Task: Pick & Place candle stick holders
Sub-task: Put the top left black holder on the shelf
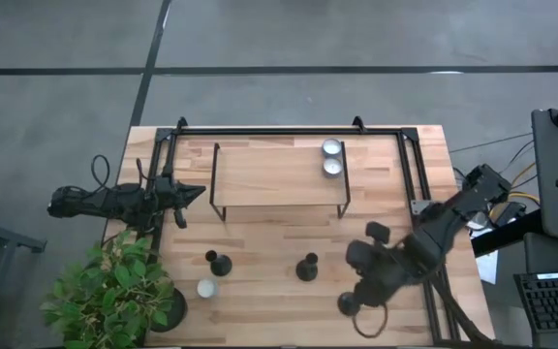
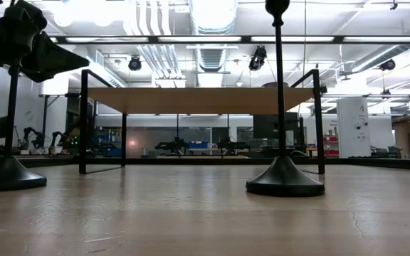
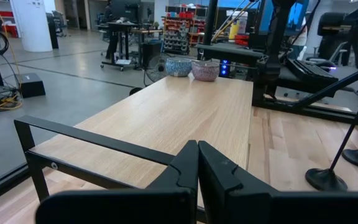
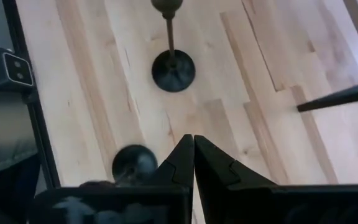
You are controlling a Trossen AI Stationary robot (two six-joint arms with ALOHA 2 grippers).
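Right claw [image 1: 356, 297] is hovering closed, gripping nothing, over the table [image 1: 260, 247] front right, beside one black stemmed holder [image 1: 348, 303]. Two more black holders [image 1: 307, 268] [image 1: 220, 263] are standing front centre, one silver cup [image 1: 205, 288] near them, two silver cups [image 1: 331, 148] on the raised shelf [image 1: 269, 174]. Left claw [image 1: 198, 193] is waiting closed at the shelf's left end.

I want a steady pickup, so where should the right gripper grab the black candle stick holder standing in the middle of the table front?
Grip the narrow upright stem of the black candle stick holder, probably just above its round base, coming down from above with one finger on each side. The wide base lies too flat to pinch. The right gripper is shut now and would need to open first.
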